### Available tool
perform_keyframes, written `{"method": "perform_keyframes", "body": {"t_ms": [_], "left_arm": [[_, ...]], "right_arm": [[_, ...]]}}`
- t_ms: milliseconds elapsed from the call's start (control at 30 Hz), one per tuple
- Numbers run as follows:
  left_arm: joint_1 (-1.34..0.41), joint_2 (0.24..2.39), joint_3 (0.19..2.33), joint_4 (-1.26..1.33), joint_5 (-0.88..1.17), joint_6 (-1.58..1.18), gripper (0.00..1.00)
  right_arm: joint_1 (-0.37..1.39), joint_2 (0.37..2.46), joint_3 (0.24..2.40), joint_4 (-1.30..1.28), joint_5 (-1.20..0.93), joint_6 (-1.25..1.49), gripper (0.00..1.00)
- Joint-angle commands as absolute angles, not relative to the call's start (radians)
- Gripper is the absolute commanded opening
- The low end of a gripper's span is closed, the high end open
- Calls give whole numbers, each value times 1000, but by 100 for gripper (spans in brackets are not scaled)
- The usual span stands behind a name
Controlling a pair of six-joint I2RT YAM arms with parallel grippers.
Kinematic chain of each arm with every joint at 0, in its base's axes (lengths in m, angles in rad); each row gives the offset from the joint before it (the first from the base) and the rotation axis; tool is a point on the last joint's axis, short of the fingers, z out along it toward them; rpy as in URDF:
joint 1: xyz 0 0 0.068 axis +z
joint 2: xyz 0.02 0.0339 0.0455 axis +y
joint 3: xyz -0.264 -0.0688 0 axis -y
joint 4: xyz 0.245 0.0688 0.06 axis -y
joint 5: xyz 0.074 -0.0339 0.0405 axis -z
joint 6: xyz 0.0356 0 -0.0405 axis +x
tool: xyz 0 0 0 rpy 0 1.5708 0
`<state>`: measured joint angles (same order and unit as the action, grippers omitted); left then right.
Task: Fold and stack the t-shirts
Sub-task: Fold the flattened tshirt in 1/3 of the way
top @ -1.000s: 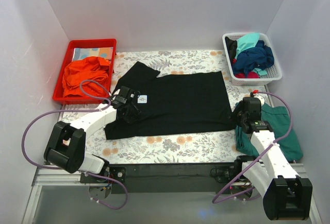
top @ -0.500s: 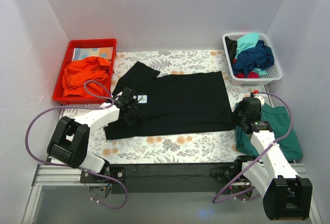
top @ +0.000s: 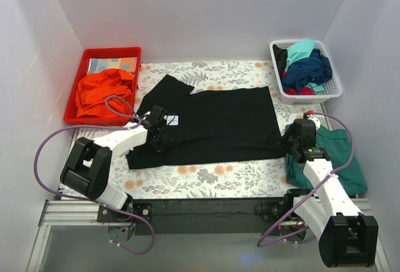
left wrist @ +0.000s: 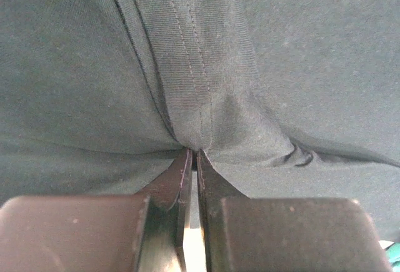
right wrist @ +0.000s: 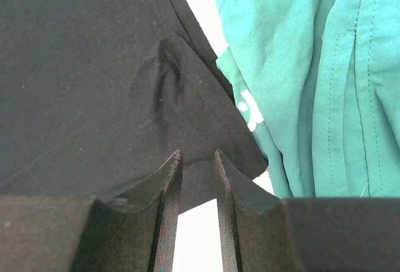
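1. I see the black t-shirt (top: 219,119) spread flat mid-table (top: 206,175), with its white neck label (top: 172,120) showing.
2. My left gripper (left wrist: 192,152) is clamped tight on a stitched ridge of the black cloth near the label. In the top view the wrist hides its fingertips.
3. My right gripper (right wrist: 197,154) is at the shirt's near right corner, with its fingers a thin slit apart. The cloth edge crosses the slit, and I can't tell if it is pinched.
4. The teal t-shirt (right wrist: 312,84) lies just beside that corner and is cut off by the frame.
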<state>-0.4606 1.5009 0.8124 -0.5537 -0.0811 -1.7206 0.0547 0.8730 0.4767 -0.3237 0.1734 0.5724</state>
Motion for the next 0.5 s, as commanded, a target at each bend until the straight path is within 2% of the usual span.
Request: {"method": "perform_keyframes", "body": {"t_ms": [0,467], "left_arm": [[-469,1483,887,-623,-139,-1712,0],[-492,1508,1057,-701,-222,-1690,0]], "right_arm": [[58,874,477,-290,179,572,33],[60,873,474,-281,169,574,32]]}}
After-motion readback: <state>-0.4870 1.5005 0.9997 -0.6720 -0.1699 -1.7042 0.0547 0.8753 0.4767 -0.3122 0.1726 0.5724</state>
